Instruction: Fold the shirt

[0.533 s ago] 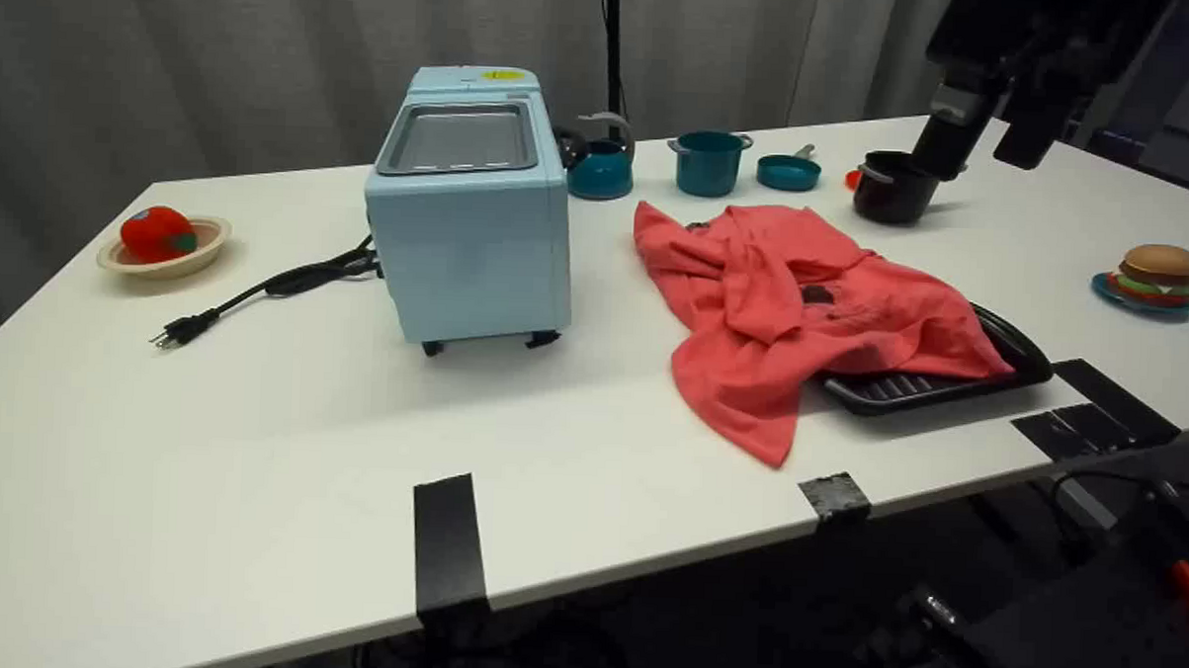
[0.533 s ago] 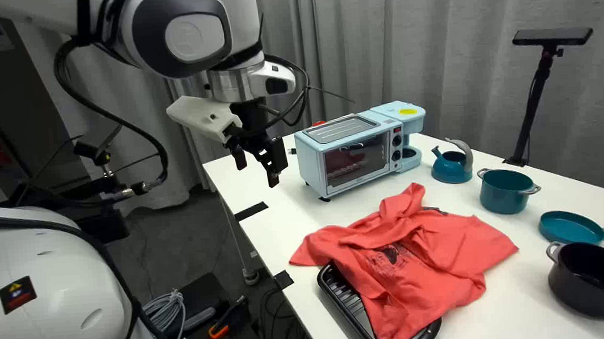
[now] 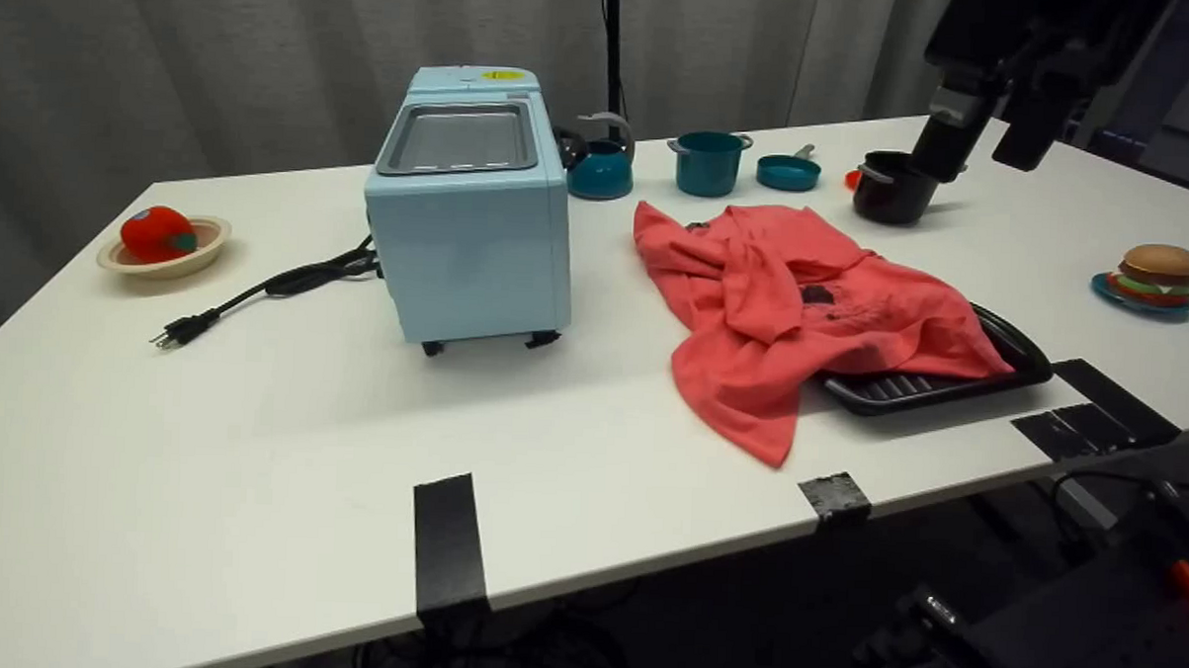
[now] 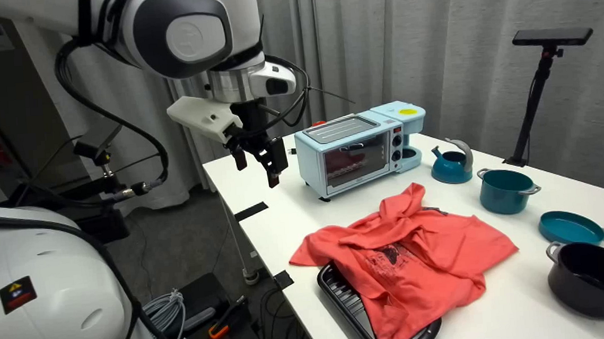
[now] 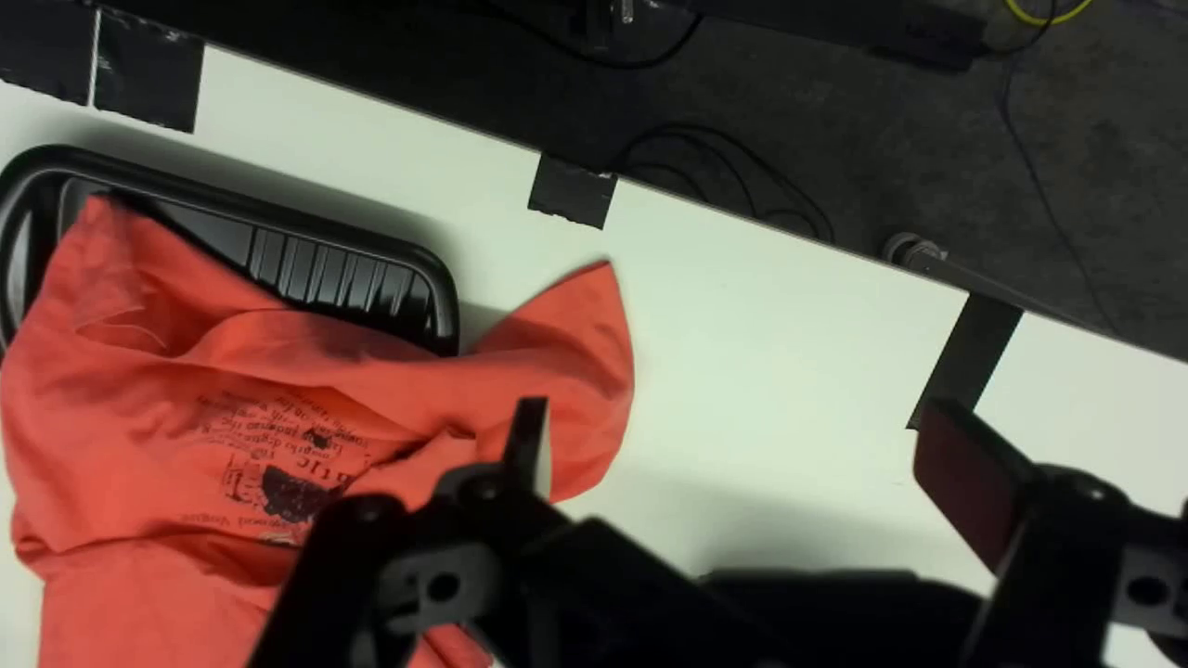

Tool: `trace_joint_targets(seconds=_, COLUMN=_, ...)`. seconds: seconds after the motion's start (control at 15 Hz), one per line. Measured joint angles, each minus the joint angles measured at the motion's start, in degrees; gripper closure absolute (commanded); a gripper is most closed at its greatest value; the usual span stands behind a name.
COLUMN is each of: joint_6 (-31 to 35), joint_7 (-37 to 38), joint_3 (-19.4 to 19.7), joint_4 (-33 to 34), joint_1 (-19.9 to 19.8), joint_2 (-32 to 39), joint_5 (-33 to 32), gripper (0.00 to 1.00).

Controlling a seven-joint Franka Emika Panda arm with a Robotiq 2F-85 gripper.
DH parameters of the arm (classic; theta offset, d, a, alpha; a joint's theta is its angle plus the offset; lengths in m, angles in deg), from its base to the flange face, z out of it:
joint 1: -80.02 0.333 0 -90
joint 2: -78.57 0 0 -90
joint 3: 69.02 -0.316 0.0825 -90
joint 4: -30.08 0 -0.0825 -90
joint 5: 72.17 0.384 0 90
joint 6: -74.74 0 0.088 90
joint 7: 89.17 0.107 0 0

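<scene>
Shirt [image 4: 420, 267], coral red with dark print: lies rumpled on the white counter [image 3: 254, 441], one part draped over a ridged black tray [image 5: 339, 276]. Claw [image 5: 742, 455]: raised above the counter, apart from the shirt; jaws stand wide. Toaster oven [image 4: 354, 158], light blue: stands near the shirt. Kettle [image 4: 448, 173], two-handled pot [image 4: 502, 201] and frying pan [image 4: 569, 228], all teal: stand in a row. Dark pot [image 4: 581, 291]: near the frying pan. Burger [image 3: 1160, 270]: on a small teal plate [image 3: 1140, 303]. Bowl [image 3: 167, 269], cream: holds a red rounded item [image 3: 153, 235].

Looks like a lab, w/ robot arm [image 4: 186, 36], coiled cable [image 4: 166, 312], blk stand [image 4: 532, 103], taped tbl [image 4: 294, 212], curtains [image 4: 461, 20].
</scene>
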Motion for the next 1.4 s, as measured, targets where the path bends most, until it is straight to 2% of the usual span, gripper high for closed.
trace_joint_targets(seconds=0.33, joint_6=0.26, joint_7=0.0, joint_3=0.0, joint_4=0.23, joint_1=-0.19, joint_2=0.63, joint_5=-0.24, gripper=0.0)
trace_joint_targets(seconds=0.53, joint_6=4.55, joint_7=-0.58, joint_3=0.14, joint_4=1.15, joint_1=-1.08, joint_2=4.11, joint_5=-1.5, gripper=0.0)
trace_joint_targets(seconds=0.73, joint_6=11.47, joint_7=-2.48, joint_3=0.69, joint_4=2.49, joint_1=-1.96, joint_2=10.61, joint_5=-2.9, gripper=0.0)
trace_joint_targets(seconds=1.0, joint_6=22.65, joint_7=-3.69, joint_3=0.92, joint_4=3.5, joint_1=-3.63, joint_2=22.67, joint_5=-5.6, gripper=0.0)
trace_joint_targets(seconds=1.2, joint_6=24.92, joint_7=-3.97, joint_3=1.43, joint_4=6.19, joint_1=-4.18, joint_2=30.35, joint_5=-5.66, gripper=0.0)
trace_joint_targets(seconds=1.4, joint_6=24.92, joint_7=-4.0, joint_3=1.54, joint_4=7.61, joint_1=-4.19, joint_2=32.04, joint_5=-5.66, gripper=0.0)
